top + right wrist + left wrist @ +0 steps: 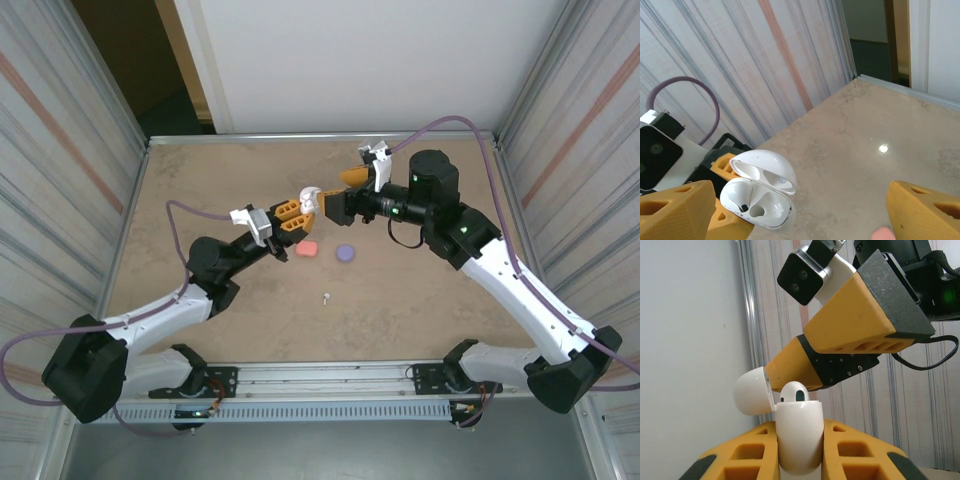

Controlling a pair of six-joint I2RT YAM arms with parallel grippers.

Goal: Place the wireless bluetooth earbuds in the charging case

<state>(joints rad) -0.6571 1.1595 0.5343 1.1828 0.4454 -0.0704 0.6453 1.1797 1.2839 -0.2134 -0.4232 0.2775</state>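
Observation:
A white charging case (799, 435) stands upright between my left gripper's yellow fingers (860, 450), which are shut on it, its lid (752, 390) flipped open. One white earbud (794, 392) sits in the case, and the slot beside it is bare (762, 207). My right gripper (333, 192) hovers just above the case (310, 197). Its jaws are wide open with nothing between them, and one finger (860, 315) hangs over the case. Another white earbud (326, 297) lies on the table in front.
A pink case (307, 248) and a purple case (346, 253) lie on the tan table (420, 310) just near of the grippers. Striped walls (60, 150) close both sides, and a raised rim (320, 136) runs along the back.

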